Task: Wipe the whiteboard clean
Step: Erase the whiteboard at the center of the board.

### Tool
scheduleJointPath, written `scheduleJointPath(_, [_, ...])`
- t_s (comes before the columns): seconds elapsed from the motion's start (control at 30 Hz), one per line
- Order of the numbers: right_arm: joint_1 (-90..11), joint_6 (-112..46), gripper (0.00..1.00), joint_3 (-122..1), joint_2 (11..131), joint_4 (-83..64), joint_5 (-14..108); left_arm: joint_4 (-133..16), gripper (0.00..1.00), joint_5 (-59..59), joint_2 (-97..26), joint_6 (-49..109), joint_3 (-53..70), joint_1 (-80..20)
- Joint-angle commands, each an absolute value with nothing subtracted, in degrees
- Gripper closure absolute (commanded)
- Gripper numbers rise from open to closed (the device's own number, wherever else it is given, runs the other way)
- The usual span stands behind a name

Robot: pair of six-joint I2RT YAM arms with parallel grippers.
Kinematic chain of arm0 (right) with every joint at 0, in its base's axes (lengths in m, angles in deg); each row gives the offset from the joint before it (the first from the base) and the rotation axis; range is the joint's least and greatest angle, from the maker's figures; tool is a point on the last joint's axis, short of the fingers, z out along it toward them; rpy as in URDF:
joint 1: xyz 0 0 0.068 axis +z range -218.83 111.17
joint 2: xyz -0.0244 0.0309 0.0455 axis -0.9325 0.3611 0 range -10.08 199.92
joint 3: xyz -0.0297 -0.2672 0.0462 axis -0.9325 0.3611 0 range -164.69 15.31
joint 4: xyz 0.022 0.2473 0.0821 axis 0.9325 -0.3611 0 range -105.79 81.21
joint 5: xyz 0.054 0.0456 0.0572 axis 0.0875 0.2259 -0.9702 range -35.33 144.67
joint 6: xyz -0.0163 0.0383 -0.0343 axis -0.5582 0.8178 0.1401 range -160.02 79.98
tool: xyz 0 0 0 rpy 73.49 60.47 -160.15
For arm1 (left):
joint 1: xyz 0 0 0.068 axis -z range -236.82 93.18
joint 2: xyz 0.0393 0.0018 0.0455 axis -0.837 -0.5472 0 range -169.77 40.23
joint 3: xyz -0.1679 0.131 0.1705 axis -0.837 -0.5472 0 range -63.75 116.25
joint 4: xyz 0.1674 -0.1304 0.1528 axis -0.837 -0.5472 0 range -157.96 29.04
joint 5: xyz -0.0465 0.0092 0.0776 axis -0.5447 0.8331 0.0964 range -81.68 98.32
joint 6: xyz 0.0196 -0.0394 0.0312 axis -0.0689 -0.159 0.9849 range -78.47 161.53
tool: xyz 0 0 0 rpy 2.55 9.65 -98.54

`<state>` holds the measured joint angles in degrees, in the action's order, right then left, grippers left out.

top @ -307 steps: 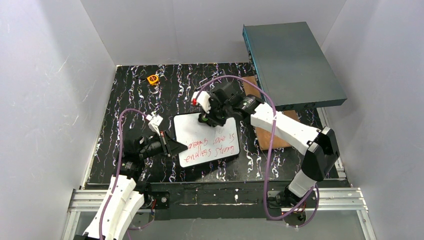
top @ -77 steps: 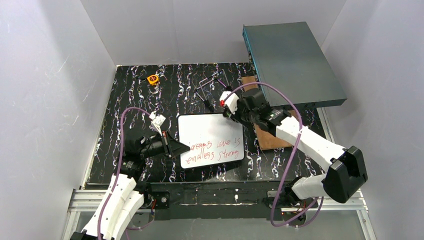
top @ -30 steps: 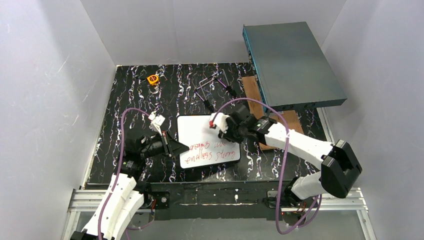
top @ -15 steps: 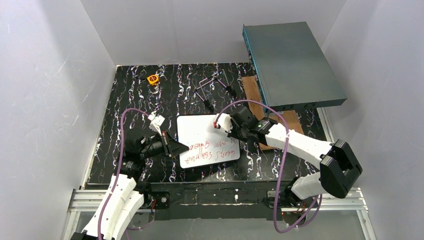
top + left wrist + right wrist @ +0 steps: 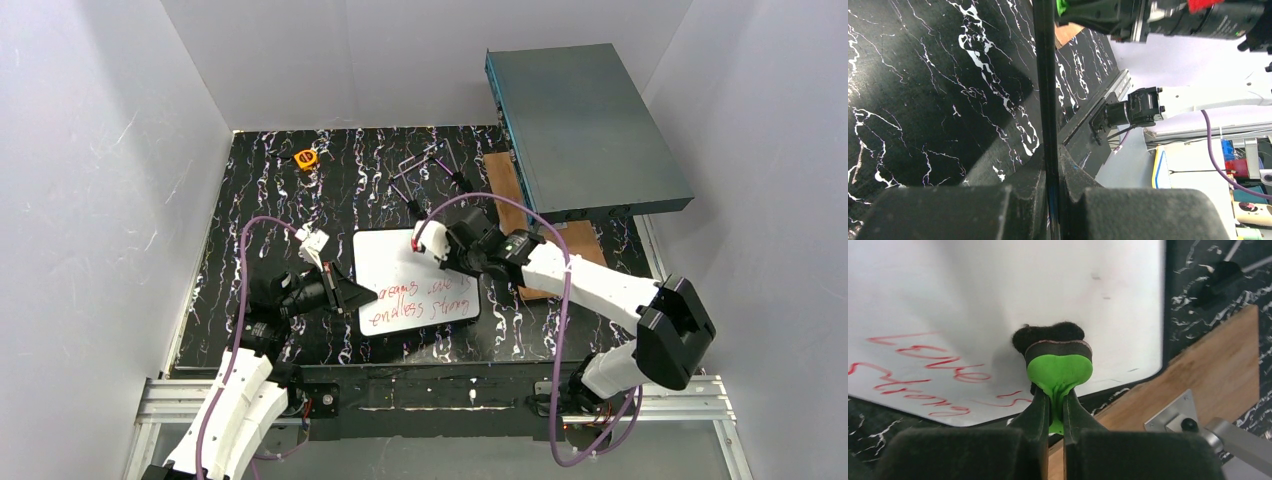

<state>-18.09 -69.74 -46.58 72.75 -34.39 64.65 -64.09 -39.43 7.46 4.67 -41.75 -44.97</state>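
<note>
Red writing on whiteboard (image 5: 385, 260), we read "love" and "strong", right claw (image 5: 1056, 405) pinching green eraser (image 5: 1058, 367) on it, left claw (image 5: 1050, 165) pinching its edge, wooden board (image 5: 1213, 370) beside it

Whiteboard (image 5: 400, 265) is seen as white w/ thin blk frame; red handwriting is carried on its near half, far half is left plain white. Eraser (image 5: 1058, 367) is built of bright green body, thin brownish layer & blk fuzzy felt. Right gripper (image 5: 1056, 401) is shown in blk, as is left gripper (image 5: 1050, 170). Tabletop (image 5: 260, 200) is blk, veined w/ white marble-like streaks. Metal box (image 5: 590, 130) is coloured dark grey-teal. Wooden board (image 5: 1208, 365) is rendered in warm brown. Small item (image 5: 306, 158) at far left is orange-yellow w/ blk. Arm shells (image 5: 590, 285) are white w/ blk joints; cables (image 5: 562, 330) are purple. Walls (image 5: 100, 200) are pale grey-white.
</note>
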Motion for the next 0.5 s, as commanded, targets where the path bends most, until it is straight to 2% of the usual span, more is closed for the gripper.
scheduleJointPath(0.0, [-15.60,-69.34,0.99,-43.32,71.48,-32.22,64.31,-57.80,1.00,-45.73,9.09,4.60,-39.93,-44.62])
scheduleJointPath(0.23, [-24.33,-69.71,0.99,-47.12,74.52,-33.39,70.22,-57.80,1.00,-45.74,9.12,4.64,-39.93,-44.65])
scheduleJointPath(0.47, [-18.38,-68.90,0.99,-44.06,71.92,-35.06,60.26,-57.71,1.00,-45.84,8.95,4.56,-39.94,-44.61])
